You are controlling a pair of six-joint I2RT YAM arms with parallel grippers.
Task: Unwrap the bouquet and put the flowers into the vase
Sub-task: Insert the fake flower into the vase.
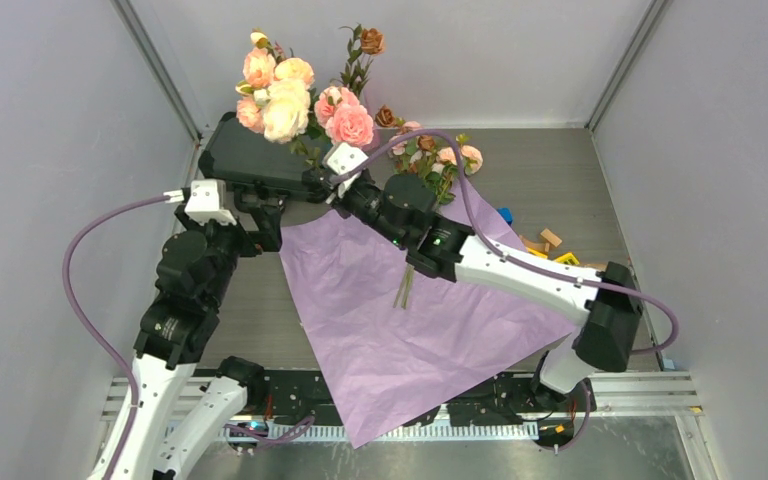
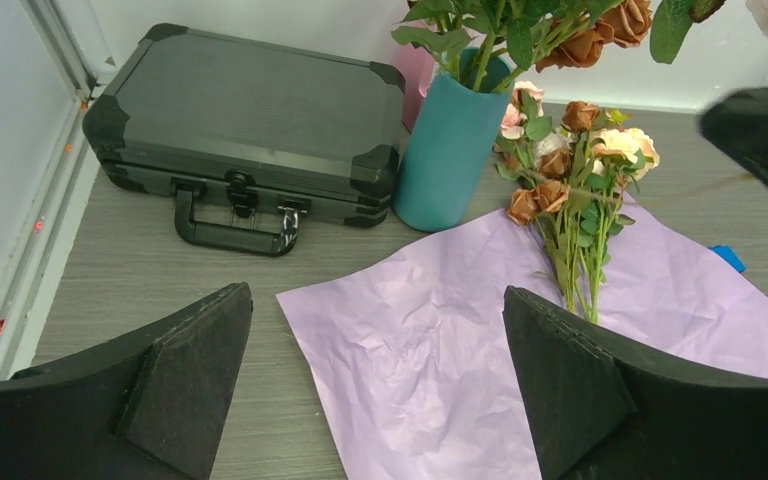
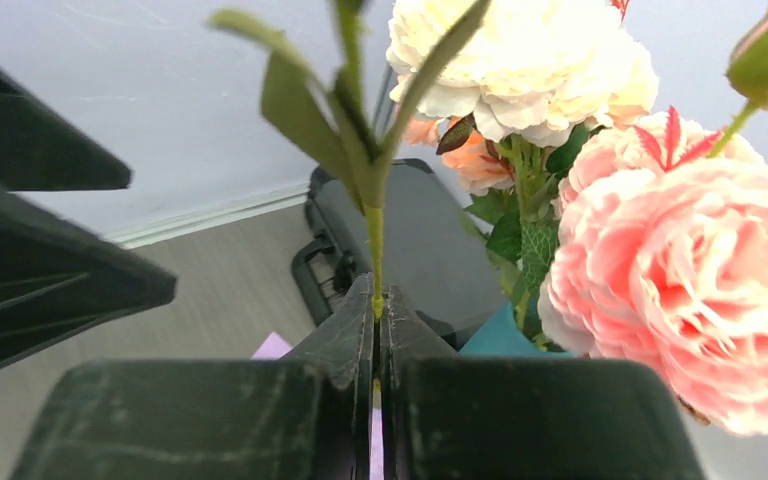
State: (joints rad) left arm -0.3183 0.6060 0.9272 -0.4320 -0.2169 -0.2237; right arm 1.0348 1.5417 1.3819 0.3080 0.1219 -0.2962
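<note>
Lilac crinkled paper (image 2: 430,340) lies spread flat below the left gripper (image 2: 375,300), whose jaws stand wide apart with nothing between them; straight beyond their gap the teal vase (image 2: 450,150) stands upright at the paper's far edge, leafy stems in it; ahead of the jaw on the right of that view, the small roses (image 2: 570,190) lie on the paper, heads just beside the vase; a black case (image 2: 250,110) sits ahead of the other jaw; the right gripper (image 3: 377,300) is clamped on a thin green stem (image 3: 373,240) rising from its tips, big pink and cream roses (image 3: 680,290) just to its right.
</note>
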